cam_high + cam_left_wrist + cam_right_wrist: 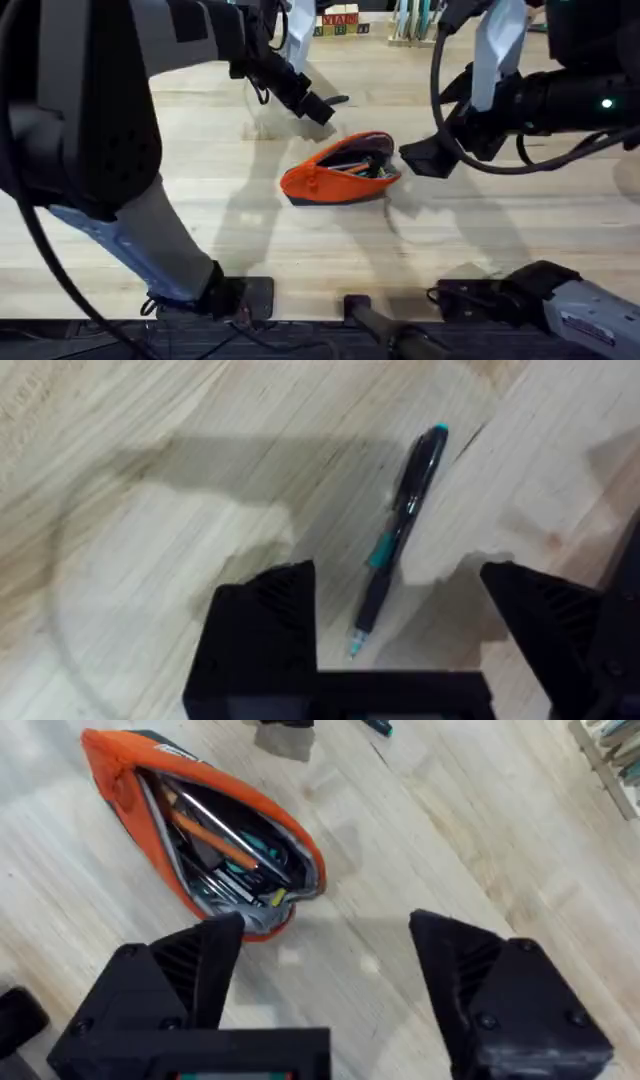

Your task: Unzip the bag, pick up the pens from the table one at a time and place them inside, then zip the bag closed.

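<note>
The orange bag (338,172) lies unzipped in the middle of the table (200,200), its mouth gaping toward the right. Inside the bag (120,780) I see an orange pen (208,837) among several dark pens. A black pen (402,525) with teal accents lies flat on the wood, and my left gripper (400,625) hovers open just above it, one finger on each side. In the overhead view that pen (338,100) peeks out beside the left gripper (318,108), behind the bag. My right gripper (420,160) stands open and holding nothing by the bag's right end.
Coloured letter blocks (338,22) and a wooden rack of pale sticks (415,20) stand at the table's far edge. The arms' bases and cables (480,300) line the near edge. Bare wood stretches left and in front of the bag.
</note>
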You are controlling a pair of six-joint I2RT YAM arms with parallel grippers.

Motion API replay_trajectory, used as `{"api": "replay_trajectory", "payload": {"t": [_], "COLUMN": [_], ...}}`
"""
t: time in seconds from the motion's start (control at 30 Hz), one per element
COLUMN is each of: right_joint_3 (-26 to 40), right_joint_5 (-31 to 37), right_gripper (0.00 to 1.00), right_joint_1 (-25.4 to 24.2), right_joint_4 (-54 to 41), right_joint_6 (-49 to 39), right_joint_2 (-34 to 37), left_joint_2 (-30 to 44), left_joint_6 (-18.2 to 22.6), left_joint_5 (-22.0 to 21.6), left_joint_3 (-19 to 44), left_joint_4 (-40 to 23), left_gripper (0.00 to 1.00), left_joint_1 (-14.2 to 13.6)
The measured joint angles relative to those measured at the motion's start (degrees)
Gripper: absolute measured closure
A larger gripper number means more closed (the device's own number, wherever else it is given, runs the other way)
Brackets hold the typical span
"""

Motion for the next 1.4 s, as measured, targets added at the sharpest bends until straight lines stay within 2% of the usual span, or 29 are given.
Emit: {"api": "replay_trajectory", "payload": {"t": [0.13, 0.27, 0.4, 1.4], "right_joint_3": [0.0, 0.0, 0.0, 0.0], "right_joint_5": [0.0, 0.0, 0.0, 0.0], "right_gripper": [0.003, 0.003, 0.004, 0.003], "right_joint_1": [0.0, 0.0, 0.0, 0.0], "right_joint_4": [-0.4, -0.4, -1.0, -2.5], "right_joint_6": [0.0, 0.0, 0.0, 0.2], "right_joint_2": [0.0, 0.0, 0.0, 0.0], "left_joint_2": [0.0, 0.1, 0.5, 2.0], "left_joint_6": [3.7, 7.2, 8.7, 6.6], "left_joint_5": [-2.9, -7.0, -9.3, -9.6], "left_joint_3": [0.0, 0.0, 0.7, 3.6], "left_joint_4": [0.0, 0.0, -0.1, -8.1], "left_gripper": [0.008, 0.008, 0.008, 0.007], "left_joint_1": [-1.0, -3.9, -6.3, -6.3]}}
